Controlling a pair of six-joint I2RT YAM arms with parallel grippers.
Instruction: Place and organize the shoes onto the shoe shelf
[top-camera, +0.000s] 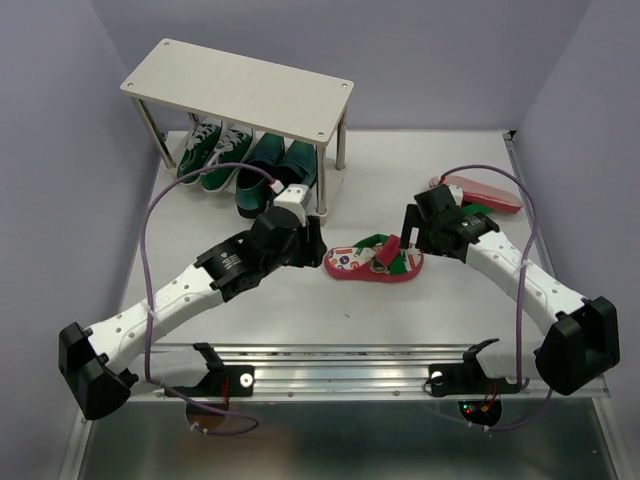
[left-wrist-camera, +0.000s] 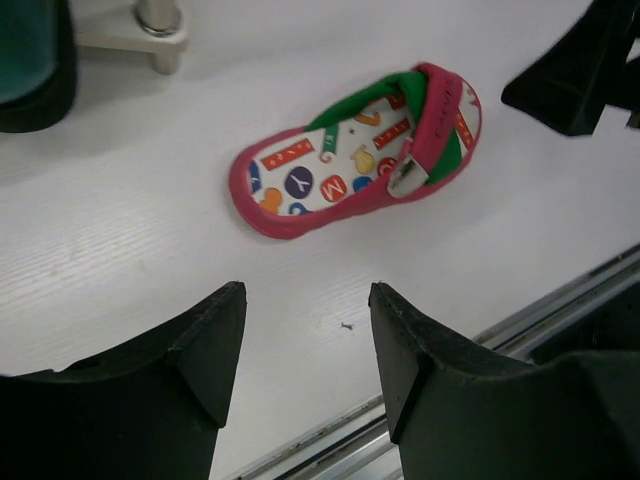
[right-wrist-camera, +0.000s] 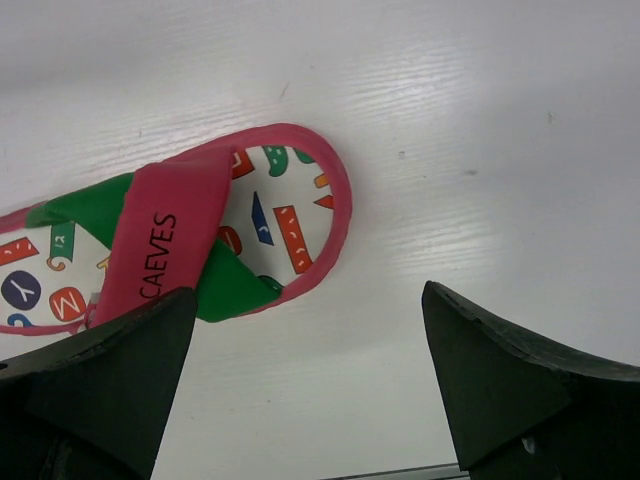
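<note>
The red flip-flop with patterned white footbed and green-red straps (top-camera: 373, 262) lay footbed up in the middle of the white desk (top-camera: 400, 320), well apart from the pale wooden shoe shelf on thin metal legs (top-camera: 240, 85). The second red flip-flop (top-camera: 478, 192) lay sole up at the far right. The right fingers (right-wrist-camera: 160, 340) hung wide open, holding nothing, above the toe end. The left fingers (left-wrist-camera: 215, 330) were partly open, also with nothing, near the heel. The green canvas sneakers (top-camera: 208, 150) and glossy dark green loafers (top-camera: 275, 170) stood under the top board. For a good grasp, I think the right fingers should descend across the strap, close firmly, and lift level so the thin sole does not slip.
</note>
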